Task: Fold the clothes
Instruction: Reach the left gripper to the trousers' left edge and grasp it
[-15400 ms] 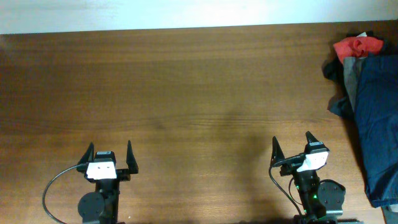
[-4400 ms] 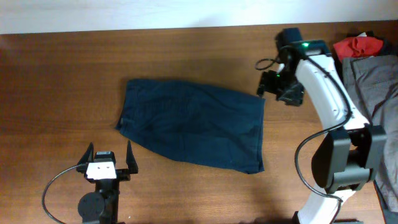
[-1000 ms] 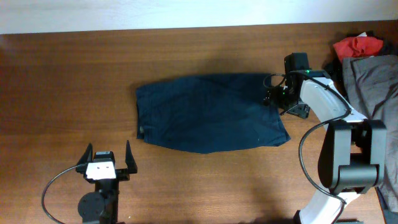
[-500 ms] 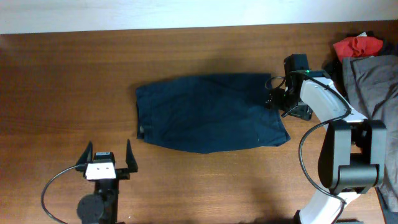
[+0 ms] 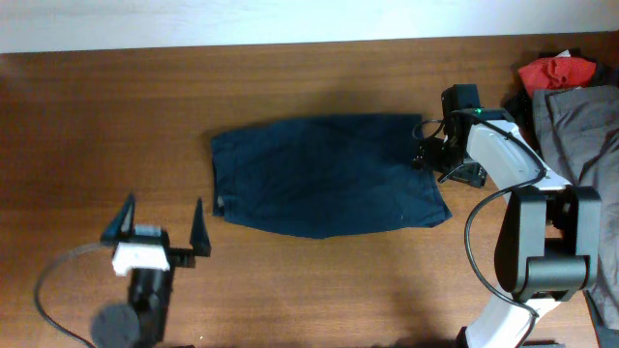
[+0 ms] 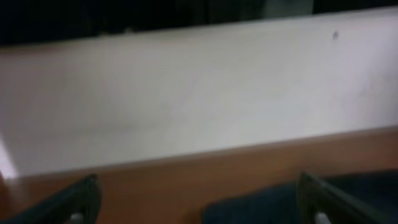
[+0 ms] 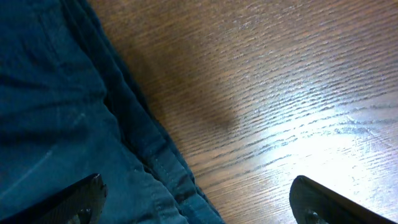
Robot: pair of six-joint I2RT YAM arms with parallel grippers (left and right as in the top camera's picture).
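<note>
Table (image 5: 309,87): it is carrying one spread garment at its middle and a heap of others at its right edge.
Navy garment (image 5: 324,174): it is lying flat and unfolded, roughly rectangular, exactly where it lay a second ago; no fold is started yet.
Heap: a grey garment (image 5: 580,116) and a red garment (image 5: 556,70) are waiting, well apart from the left arm.
Change: the left gripper (image 5: 162,217) is swinging out of its parked pose and tilting toward the navy cloth. I judge that spreading is finished and a two-armed fold is beginning.
Right gripper (image 5: 427,155): it is staying at the cloth's right edge, jaws spread wide, gripping nothing.
Left gripper state: its fingers are standing wide apart and empty.
Right wrist view: it is showing the stitched hem against the wood grain between the spread fingertips, detail that the overhead view is missing.
Left wrist view: blurred, it is catching a pale wall and a dark blue cloth edge.
</note>
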